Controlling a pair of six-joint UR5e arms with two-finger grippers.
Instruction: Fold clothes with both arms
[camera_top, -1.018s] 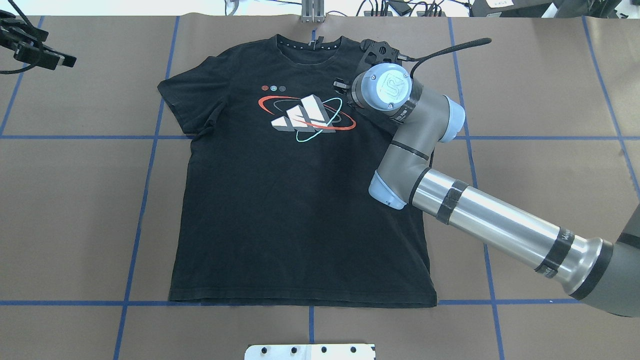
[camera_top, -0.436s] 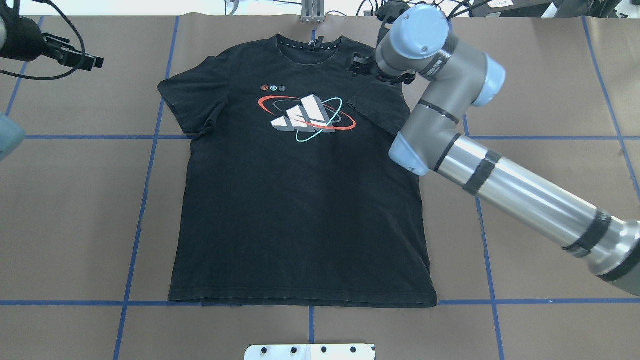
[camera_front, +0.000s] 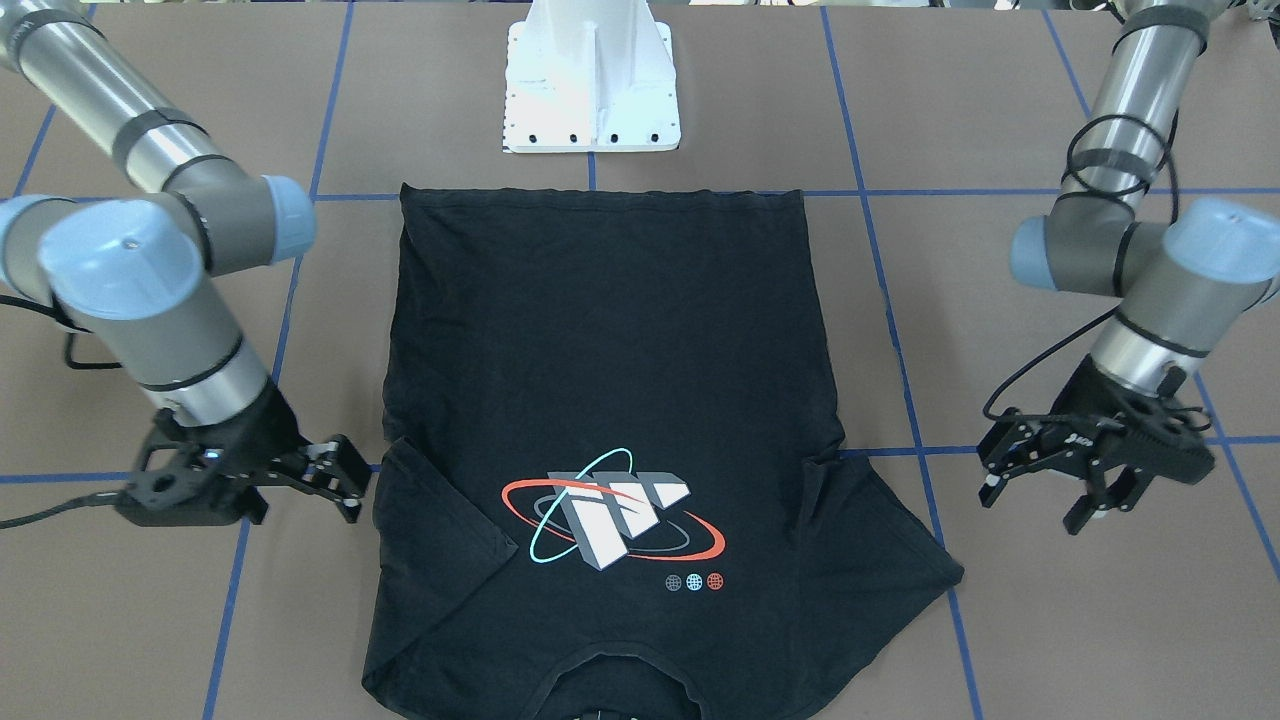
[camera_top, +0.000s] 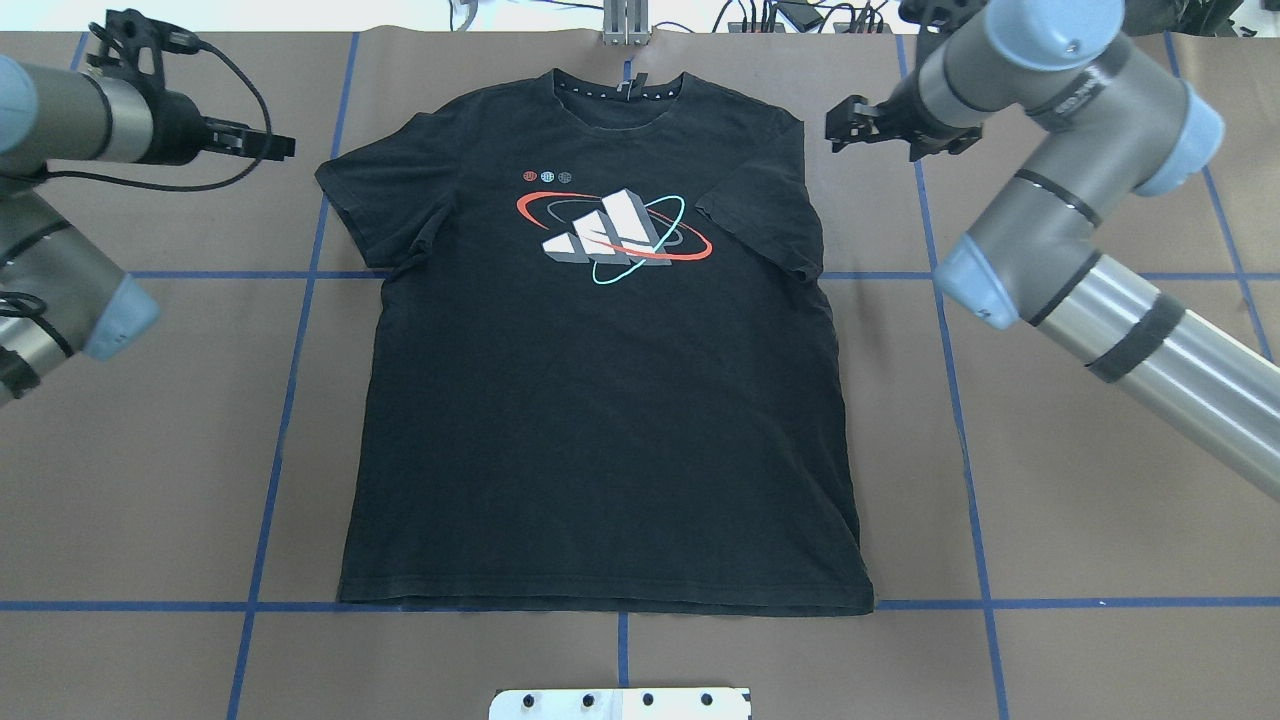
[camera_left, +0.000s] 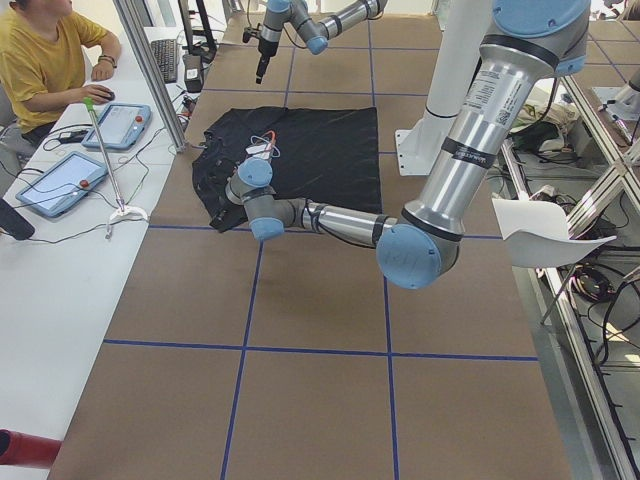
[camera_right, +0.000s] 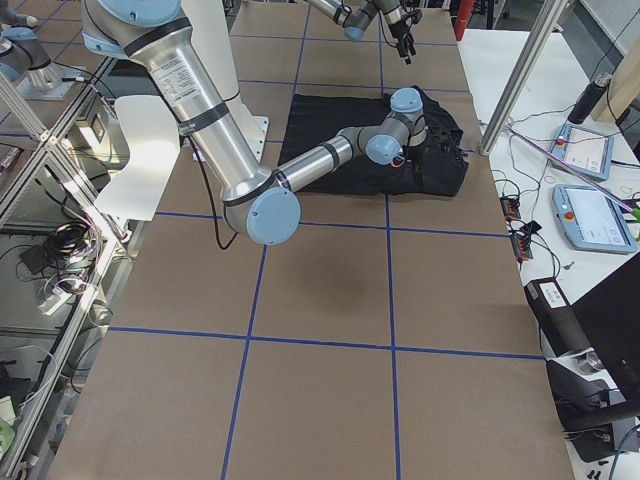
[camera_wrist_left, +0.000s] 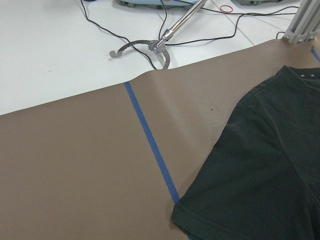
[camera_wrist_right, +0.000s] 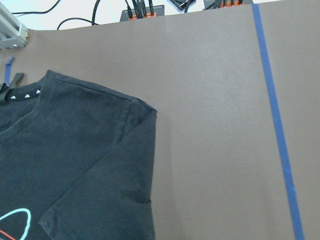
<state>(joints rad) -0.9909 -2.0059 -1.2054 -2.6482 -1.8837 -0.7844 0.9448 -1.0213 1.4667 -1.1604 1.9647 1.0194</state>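
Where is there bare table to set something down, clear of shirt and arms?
Two free patches of table: on the robot's left, beside the T-shirt's body below its sleeve; on its right, between the shirt's lower side and the right arm. Crowded beside both sleeves, where the left gripper and right gripper hover, and narrow between hem and pedestal base.

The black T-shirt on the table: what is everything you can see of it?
The T-shirt is black, short-sleeved, soft cotton-looking cloth, lying flat, front up, on the brown table. Its collar points away from the robot, its hem towards it. The chest carries a grey-white block graphic ringed in red and teal, with three small dots near it. One sleeve is spread out; the other is folded in over the body. Only the table touches it.
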